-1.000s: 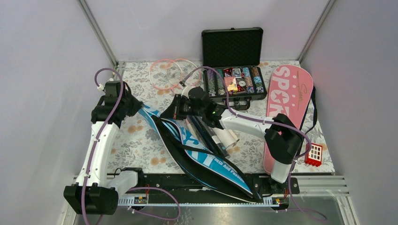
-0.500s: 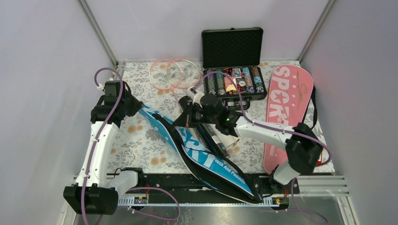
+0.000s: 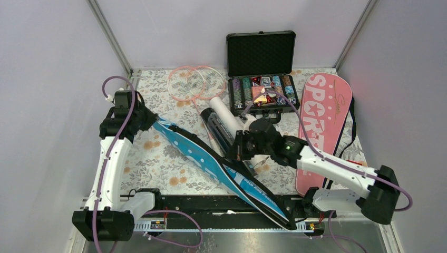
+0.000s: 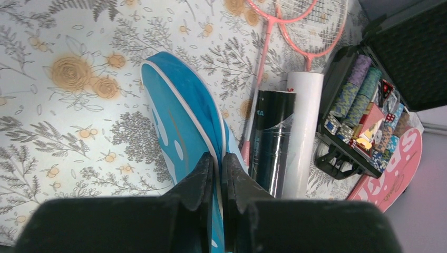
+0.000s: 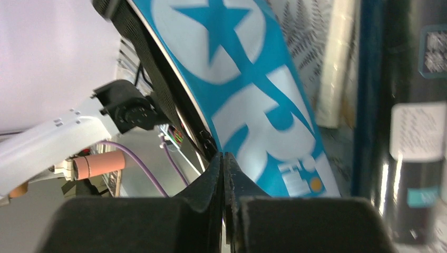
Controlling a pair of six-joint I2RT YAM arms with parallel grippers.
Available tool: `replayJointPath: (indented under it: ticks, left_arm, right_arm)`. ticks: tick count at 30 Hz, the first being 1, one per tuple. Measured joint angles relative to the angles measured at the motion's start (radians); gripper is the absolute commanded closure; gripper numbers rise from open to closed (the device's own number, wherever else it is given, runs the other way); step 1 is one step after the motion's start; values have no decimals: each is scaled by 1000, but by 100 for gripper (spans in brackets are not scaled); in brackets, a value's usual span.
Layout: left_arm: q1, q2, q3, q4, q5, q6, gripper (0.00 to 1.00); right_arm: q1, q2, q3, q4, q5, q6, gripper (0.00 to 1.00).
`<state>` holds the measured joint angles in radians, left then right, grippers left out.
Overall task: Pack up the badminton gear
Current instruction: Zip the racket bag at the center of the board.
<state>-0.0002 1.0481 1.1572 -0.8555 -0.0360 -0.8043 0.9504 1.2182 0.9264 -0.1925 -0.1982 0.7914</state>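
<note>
Blue SPORT cover (image 3: 211, 158) is held up diagonally above the table (image 3: 153, 163). Its long axis runs from the near-right edge to the far-left, with the far end pointing far-left. Right gripper (image 3: 235, 153) is pinched closed on the cover's black zipper edge around mid-length. Left gripper (image 3: 150, 120) is clamped on the rim at the far-left end. Dark tube (image 3: 219, 129) sits just beside the cover, with white tube (image 3: 226, 113) alongside it. Pink rackets (image 3: 195, 81) lie further back, outside the cover.

Risks: the thin edge pinch may slip, or pulling against the left hold may drag the cover into the tubes and roll them.
</note>
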Motion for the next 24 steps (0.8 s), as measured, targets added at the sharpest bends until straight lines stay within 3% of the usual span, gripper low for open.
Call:
replayJointPath:
  ticks: [16, 24]
  left_arm:
    - [100, 0, 55, -34, -30, 55, 100]
    - [132, 20, 98, -33, -70, 91, 100]
  right_arm:
    - [2, -522, -219, -527, 169, 36, 100]
    - [2, -662, -226, -804, 227, 87, 100]
